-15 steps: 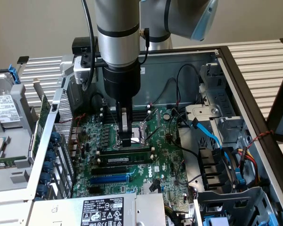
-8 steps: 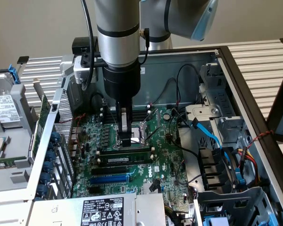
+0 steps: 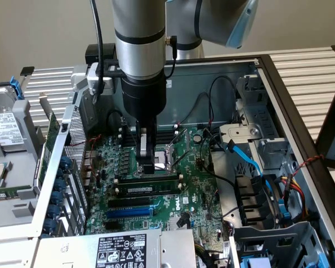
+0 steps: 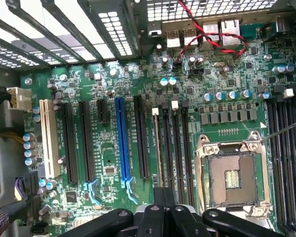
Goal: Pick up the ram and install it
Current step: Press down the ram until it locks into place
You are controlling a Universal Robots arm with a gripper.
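The tool [image 3: 147, 167], fingers pressed together and holding nothing, hovers above the board near the ram [image 3: 151, 188]. The ram stands on edge in a black memory slot beside the CPU socket [image 3: 171, 155].

Plain beige wall [image 3: 39, 33] spans the back from 10 to 1 o'clock in the exterior view, evenly lit with no hard shadows. White slatted surface [image 3: 310, 70] runs at 2 o'clock and again at 9–10 o'clock. Dark-framed panel edge [image 3: 334, 134] stands at 3 o'clock.
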